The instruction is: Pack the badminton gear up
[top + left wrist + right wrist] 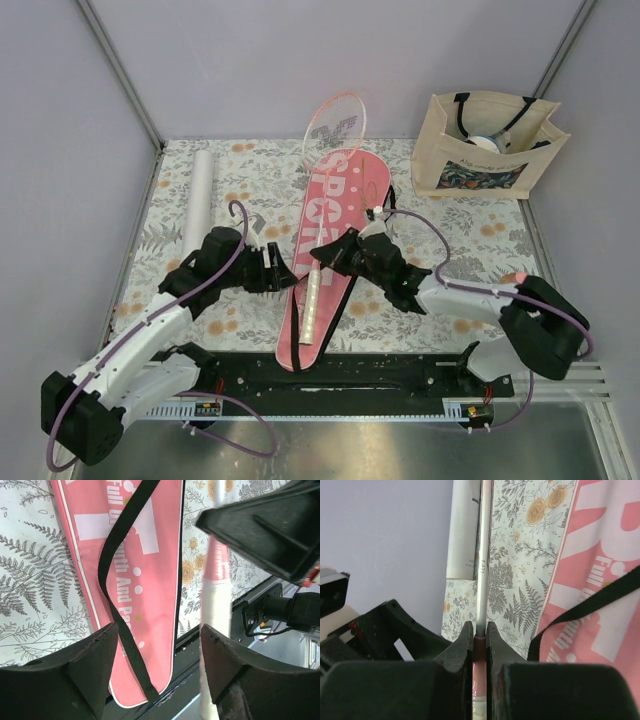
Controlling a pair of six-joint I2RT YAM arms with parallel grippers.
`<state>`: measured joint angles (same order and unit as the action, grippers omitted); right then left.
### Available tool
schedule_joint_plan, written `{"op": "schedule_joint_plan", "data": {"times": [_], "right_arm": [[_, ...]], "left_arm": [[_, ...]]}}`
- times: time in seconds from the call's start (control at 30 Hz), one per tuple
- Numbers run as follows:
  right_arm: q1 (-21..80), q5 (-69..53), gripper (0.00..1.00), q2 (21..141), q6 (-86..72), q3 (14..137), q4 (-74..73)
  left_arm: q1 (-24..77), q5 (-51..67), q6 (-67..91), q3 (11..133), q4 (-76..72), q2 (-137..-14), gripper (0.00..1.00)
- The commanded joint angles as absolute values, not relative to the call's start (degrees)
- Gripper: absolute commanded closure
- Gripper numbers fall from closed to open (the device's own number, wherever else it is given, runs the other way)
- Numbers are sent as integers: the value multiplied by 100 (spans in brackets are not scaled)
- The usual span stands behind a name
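The long pink racket cover [338, 215] lettered "SPORT" lies mid-table with its black strap [114, 605] across it. One pink-framed racket lies along the cover's left side, its head [335, 125] past the far end and its white handle [313, 300] pointing near. My right gripper [335, 252] is shut on the racket where shaft meets handle [479, 640]. My left gripper [283, 270] is open and empty over the cover's near end [159, 630], with the handle [215, 615] by its right finger. The white tube [198, 200] lies at far left. I see no second racket.
A beige tote bag [485, 145] with black straps stands at the back right, something white inside it. The black base rail [350, 370] runs along the near edge. Purple walls close in the back and both sides.
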<state>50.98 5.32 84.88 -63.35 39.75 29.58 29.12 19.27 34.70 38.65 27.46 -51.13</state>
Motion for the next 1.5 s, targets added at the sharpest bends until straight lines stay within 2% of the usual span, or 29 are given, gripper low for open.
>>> {"op": "schedule_joint_plan", "data": {"times": [0.0,0.1,0.27,0.47,0.57,0.73,1.1,1.17,1.23,1.37,1.43,1.47], "right_arm": [[5027,247,100,7376,-5775,3543,2349],[5027,176,100,6420,-5713,3095,1655],[5062,53,100,4829,-5800,2497,161],[5063,667,100,2658,-5845,2057,-1878],[5054,817,100,1945,-5897,1978,-2547],[5063,808,100,1372,-5985,1855,-3180],[5063,967,100,747,-6082,1819,-3893],[5063,949,100,721,-6108,1819,-3911],[5063,949,100,703,-6117,1854,-3920],[5063,1072,100,659,-6143,2003,-4069],[5063,1160,100,624,-6196,2074,-4148],[5063,1178,100,607,-6222,2092,-4183]], "left_arm": [[3049,1776,3103,4096,2980,-4992,30],[3426,1311,3067,4113,2971,-5062,32],[4656,-156,3059,4227,2796,-5387,33],[5729,-1167,3103,4113,2110,-6221,32],[6186,-1555,3050,4166,1864,-6757,31],[6749,-2082,2883,4368,1574,-7408,29],[7101,-2609,2715,5185,1845,-8955,31],[7102,-2724,2742,5264,1924,-9070,35],[7102,-2838,2751,5300,1968,-9114,50],[7084,-3111,2821,5361,2048,-9027,86],[7005,-3138,2847,5361,2065,-8956,99],[6944,-3059,2856,5361,2057,-8930,100]]}}
